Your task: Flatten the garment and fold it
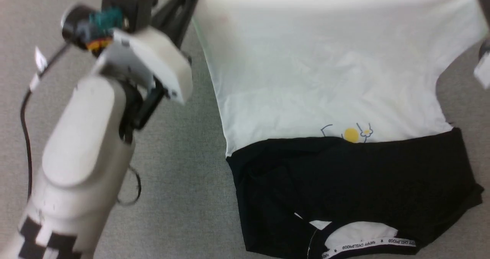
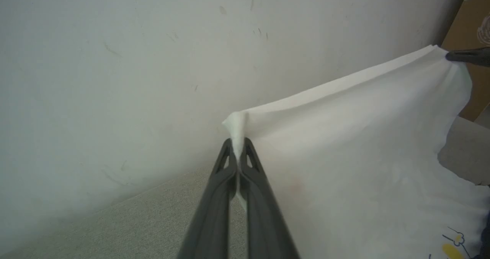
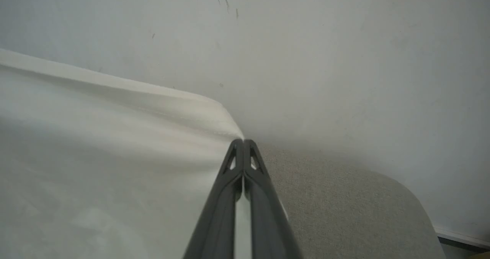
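Spanning the grey surface (image 1: 183, 175), the garment (image 1: 325, 79) lies with its black shoulders and collar at 6 o'clock in the head view and its white hem at 12 o'clock. The left gripper (image 2: 238, 153) is clamped on the hem's 10 o'clock corner, and the right gripper (image 3: 243, 144) on its 2 o'clock corner.

It looks like a bare lab or test room: a grey cloth-topped table (image 3: 344, 213) against a scuffed white wall (image 3: 306, 60), brown cardboard (image 2: 469, 29) nearby.
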